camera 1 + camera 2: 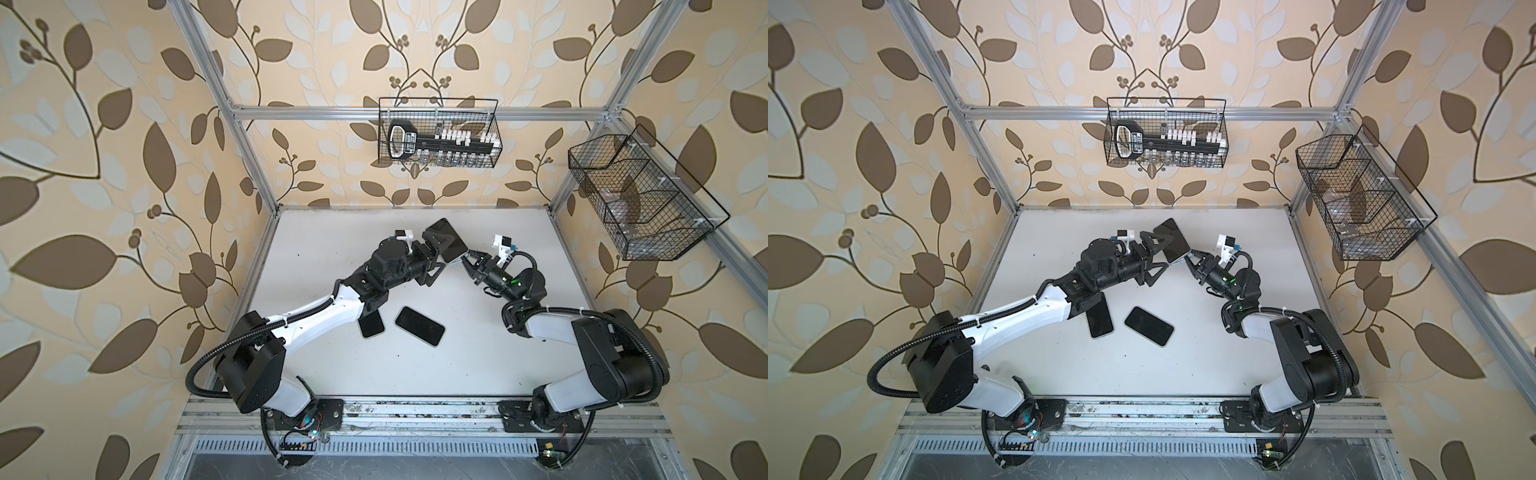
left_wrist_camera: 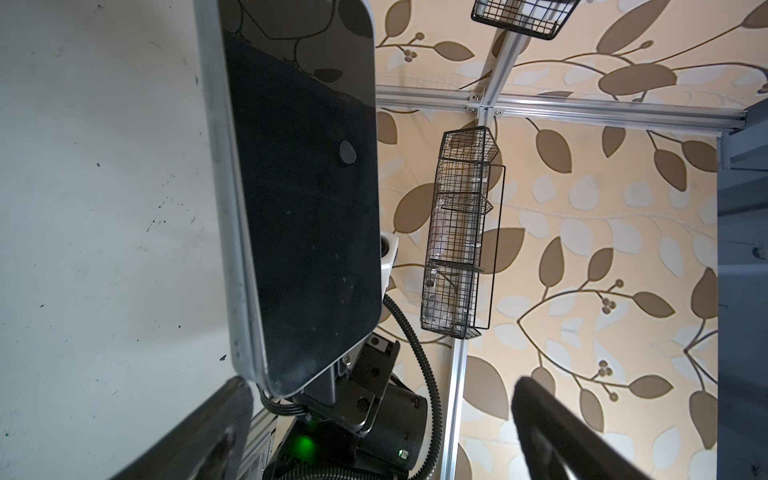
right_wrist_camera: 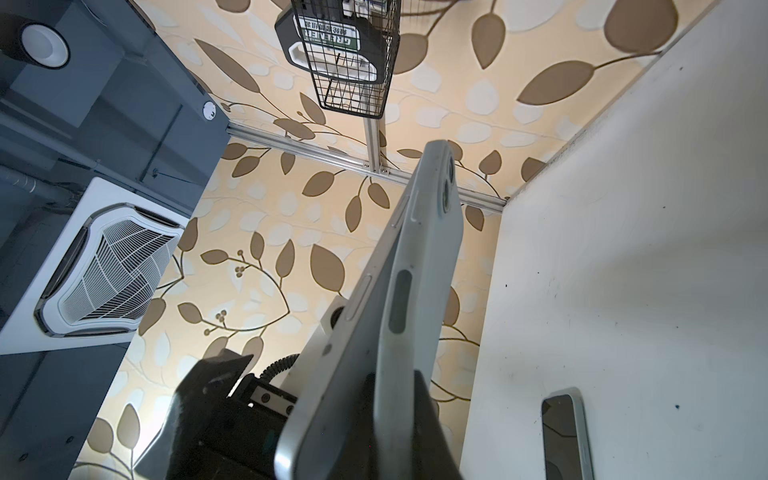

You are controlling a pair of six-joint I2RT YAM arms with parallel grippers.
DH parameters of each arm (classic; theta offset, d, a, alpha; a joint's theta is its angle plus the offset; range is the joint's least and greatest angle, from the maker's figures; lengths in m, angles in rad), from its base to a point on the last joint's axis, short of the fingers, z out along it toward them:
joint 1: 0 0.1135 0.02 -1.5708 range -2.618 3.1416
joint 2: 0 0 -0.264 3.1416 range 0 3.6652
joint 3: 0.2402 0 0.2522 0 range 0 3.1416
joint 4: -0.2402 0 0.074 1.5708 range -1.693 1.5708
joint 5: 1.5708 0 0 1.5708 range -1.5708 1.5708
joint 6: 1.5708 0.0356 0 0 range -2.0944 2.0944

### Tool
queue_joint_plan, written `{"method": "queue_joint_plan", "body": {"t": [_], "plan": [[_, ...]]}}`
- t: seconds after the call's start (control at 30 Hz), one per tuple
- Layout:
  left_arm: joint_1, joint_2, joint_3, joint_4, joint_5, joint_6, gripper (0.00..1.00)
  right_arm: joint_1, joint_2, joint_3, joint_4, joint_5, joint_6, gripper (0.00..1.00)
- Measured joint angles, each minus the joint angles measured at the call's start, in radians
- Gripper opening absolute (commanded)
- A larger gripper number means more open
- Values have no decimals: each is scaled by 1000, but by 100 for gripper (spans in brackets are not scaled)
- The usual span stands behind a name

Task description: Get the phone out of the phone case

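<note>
Phone (image 1: 454, 245) is hanging above the white table (image 1: 324, 257), with the right gripper (image 1: 466, 261) clamping tight on one end of its pale phone case (image 3: 419, 299). The case's side lip is gaping away from the phone's silver edge. The left gripper (image 1: 442, 255) is standing spread wide to either side of the phone. Nearer the arm bases, a bare phone (image 1: 419, 326) is lying on the table, and another handset (image 1: 371, 325) is lying partly under the left arm.

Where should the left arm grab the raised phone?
Probably pinch the phone near its end by the right gripper, where its silver edge stands clear of the pale case. Come from the open left gripper's side; the right one is shut on the case.
</note>
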Motion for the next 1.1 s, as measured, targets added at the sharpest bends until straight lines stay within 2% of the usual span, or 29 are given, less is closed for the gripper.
{"method": "queue_joint_plan", "body": {"t": [0.5, 1.1], "plan": [[0, 24, 6, 1, 0, 1, 99, 7, 0, -10, -5, 26, -18, 0], [2, 18, 6, -50, -1, 27, 99, 35, -128, -19, -220, 66, -187, 0]]}}
